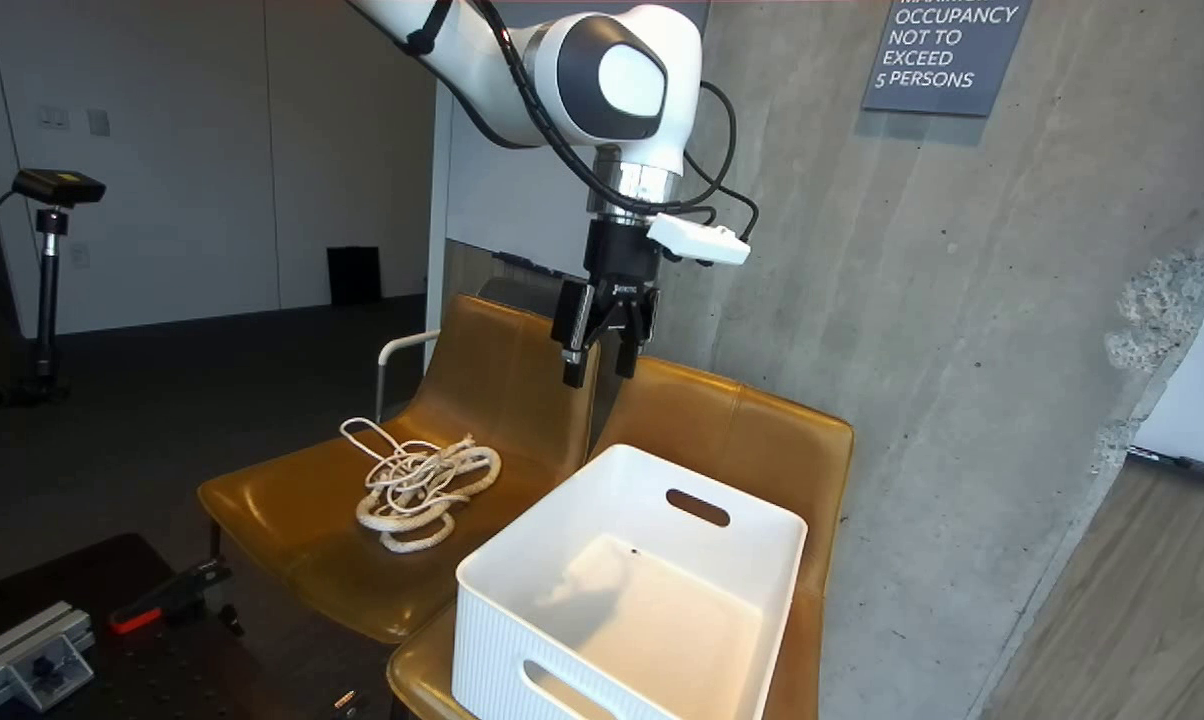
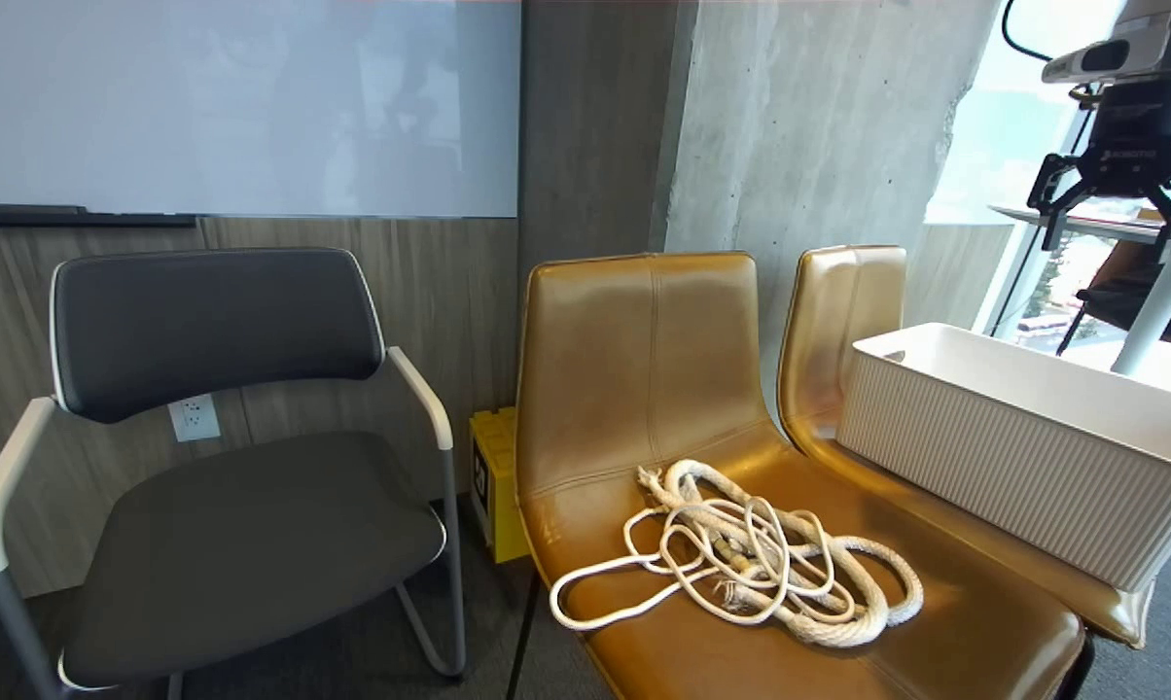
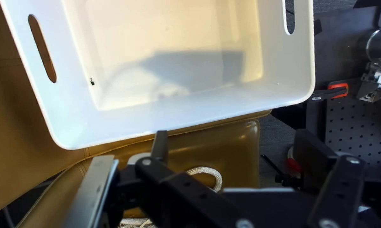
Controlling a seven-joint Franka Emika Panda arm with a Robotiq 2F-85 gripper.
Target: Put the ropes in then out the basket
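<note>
The white ropes lie in a loose, tangled heap on a brown chair seat, in both exterior views point(image 1: 424, 482) point(image 2: 741, 537). A loop of the rope point(image 3: 218, 177) shows in the wrist view, partly hidden behind the gripper. The white basket point(image 1: 497, 635) rests on the brown chair beside it, also in an exterior view point(image 2: 1013, 467) and the wrist view point(image 3: 190, 118). Its floor shows only a shadow and a small dark speck. My gripper point(image 1: 600, 374) is open with nothing between its fingers, also in an exterior view point(image 2: 1111, 243) and the wrist view point(image 3: 231, 139). It hangs above the chairs, higher than the basket rim.
The chair backs point(image 1: 742, 420) rise behind the basket and ropes, near a concrete wall point(image 1: 962, 350). A dark table point(image 1: 162, 660) with a red-and-black clamp point(image 1: 167, 600) stands in front of the chairs. A grey chair point(image 2: 245, 544) and a yellow box point(image 2: 498, 486) stand beyond the rope's chair.
</note>
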